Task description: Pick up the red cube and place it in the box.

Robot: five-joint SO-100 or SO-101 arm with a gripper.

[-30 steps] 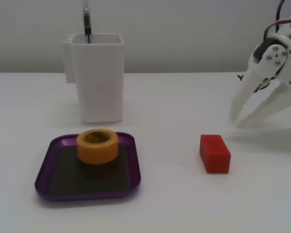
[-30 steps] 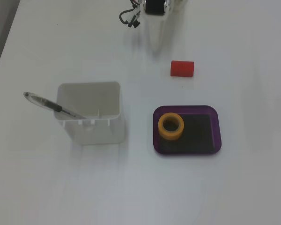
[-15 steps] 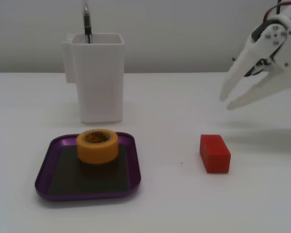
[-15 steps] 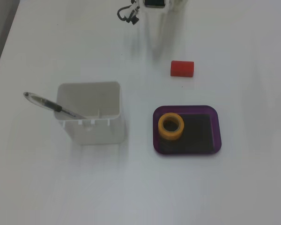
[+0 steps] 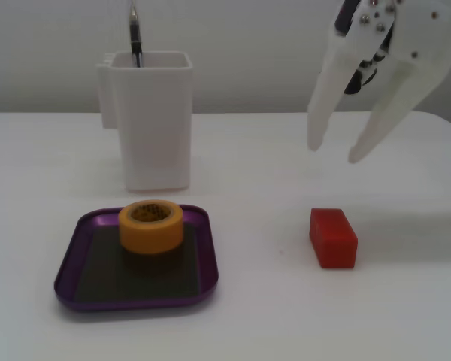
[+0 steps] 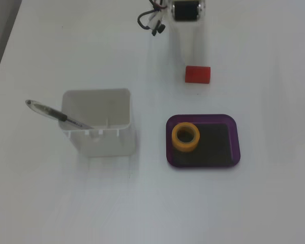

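Observation:
The red cube (image 5: 333,237) lies on the white table, right of centre in a fixed view taken from the side, and it also shows from above (image 6: 197,74). The box (image 5: 69,267) is a shallow purple tray at the lower left, with its rim (image 6: 202,117) visible below the cube from above. My white gripper (image 5: 334,153) hangs open in the air above and slightly behind the cube, fingers pointing down, holding nothing. From above, the gripper (image 6: 187,53) sits just beyond the cube's far side.
A yellow tape roll (image 5: 151,224) stands inside the tray, at its left part (image 6: 186,137) from above. A tall white container (image 5: 152,120) holding a pen (image 6: 53,113) stands behind the tray.
The gripper has risen from near the table at the far right and swung closer to the cube. Its fingers have begun to open. Cube, tray and tape roll have not moved.

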